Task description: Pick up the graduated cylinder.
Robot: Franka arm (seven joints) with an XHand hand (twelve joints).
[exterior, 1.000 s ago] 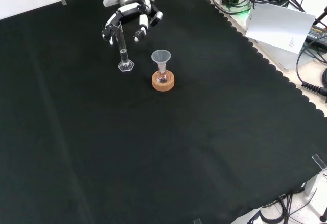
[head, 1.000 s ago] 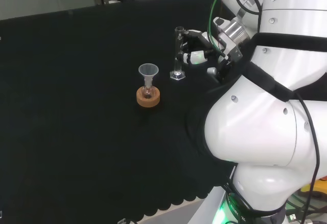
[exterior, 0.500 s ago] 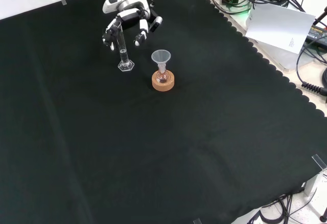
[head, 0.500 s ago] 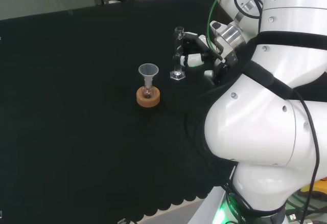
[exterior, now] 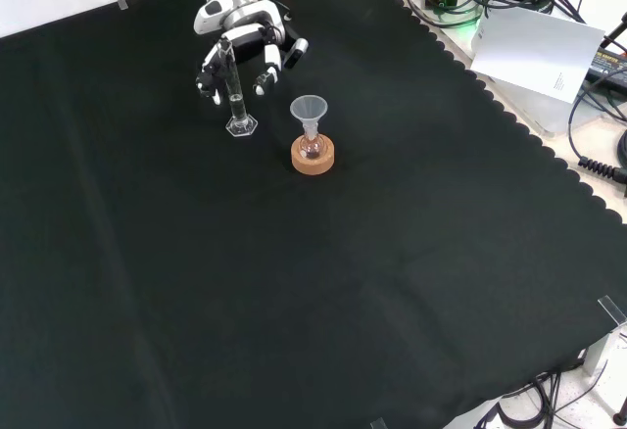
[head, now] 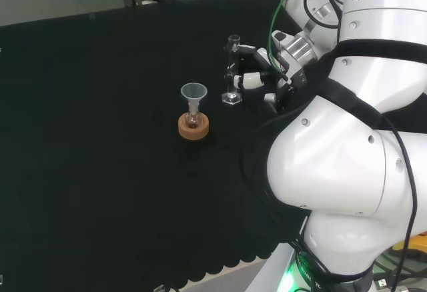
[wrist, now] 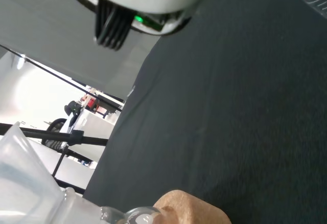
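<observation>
Glassware first: the graduated cylinder (exterior: 235, 91) stands upright on its small hexagonal foot on the black table (exterior: 392, 282), just beside the funnel (exterior: 309, 111) that sits in a flask on a cork ring (exterior: 313, 156). My hand (exterior: 241, 39) is at the cylinder's upper part, fingers (head: 252, 77) spread on either side and only partly curled; I judge nothing is gripped yet. Tall and narrow-footed, it could topple if one finger meets it before the others, and it might then knock the funnel over.
</observation>
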